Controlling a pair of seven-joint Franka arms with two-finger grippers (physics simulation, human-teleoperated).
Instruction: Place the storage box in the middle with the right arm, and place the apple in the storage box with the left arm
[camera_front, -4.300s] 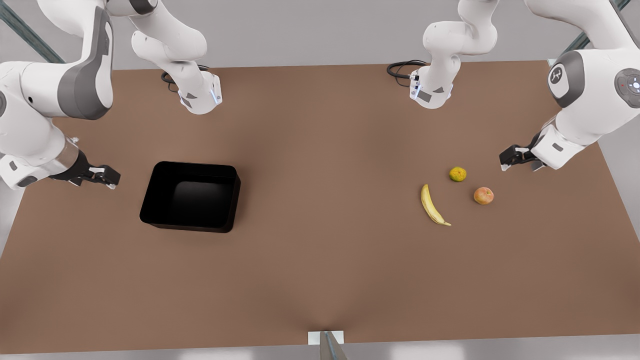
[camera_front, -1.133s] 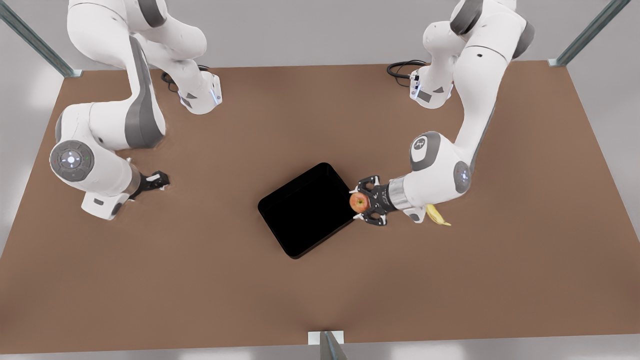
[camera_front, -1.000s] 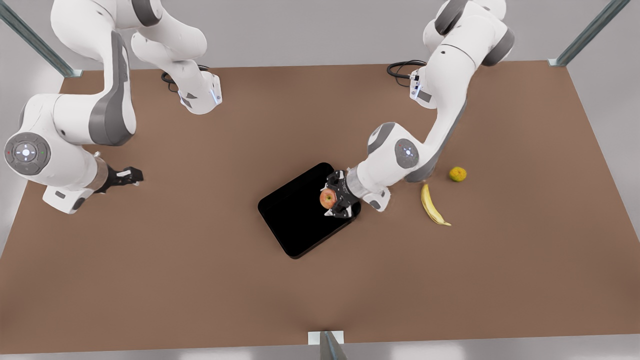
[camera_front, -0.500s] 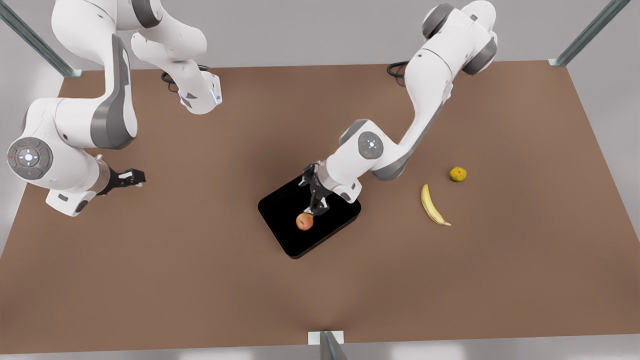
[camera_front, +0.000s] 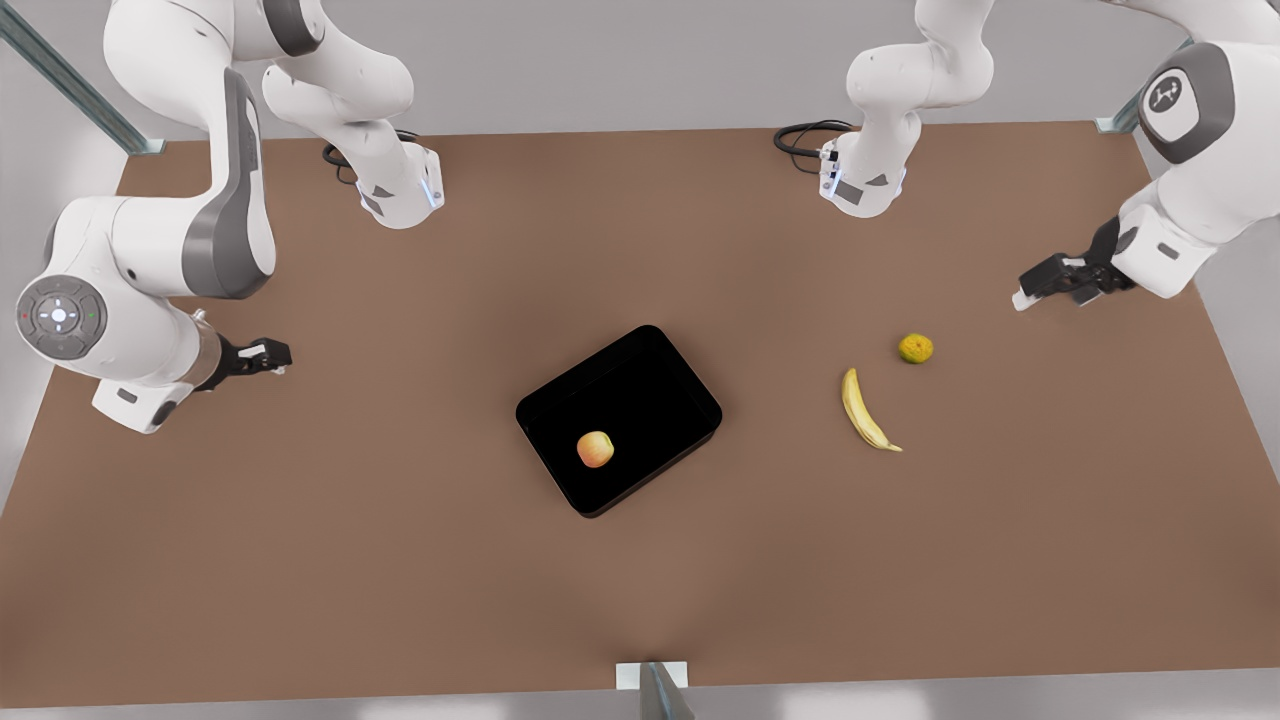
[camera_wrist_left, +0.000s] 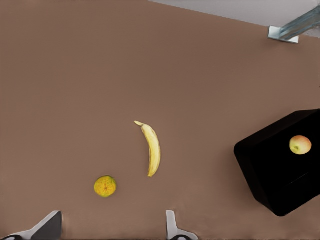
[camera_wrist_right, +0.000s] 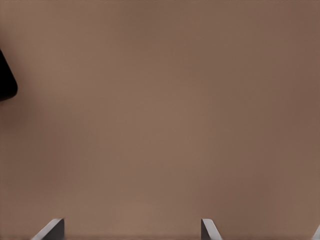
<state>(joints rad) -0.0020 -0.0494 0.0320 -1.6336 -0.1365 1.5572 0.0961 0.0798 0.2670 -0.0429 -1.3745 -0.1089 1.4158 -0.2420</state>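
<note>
A banana (camera_front: 866, 411) lies near a citrus fruit (camera_front: 915, 348) on the table (camera_front: 400, 560).

Bare table (camera_front: 400, 560) surrounds the storage box (camera_front: 650, 370); banana (camera_front: 862, 410) and citrus (camera_front: 915, 348) lie well aside.

You had a black storage box (camera_front: 640, 370) on a plain brown table (camera_front: 400, 560). The apple (camera_front: 595, 449) in it was reddish-orange with a pale yellow patch. You also saw a yellow banana (camera_front: 863, 411) and a yellow-green citrus fruit (camera_front: 915, 348). Both arms were white with grey joint covers, and the left gripper (camera_front: 1045, 285) and right gripper (camera_front: 262, 356) were black with pale fingertips.
</note>
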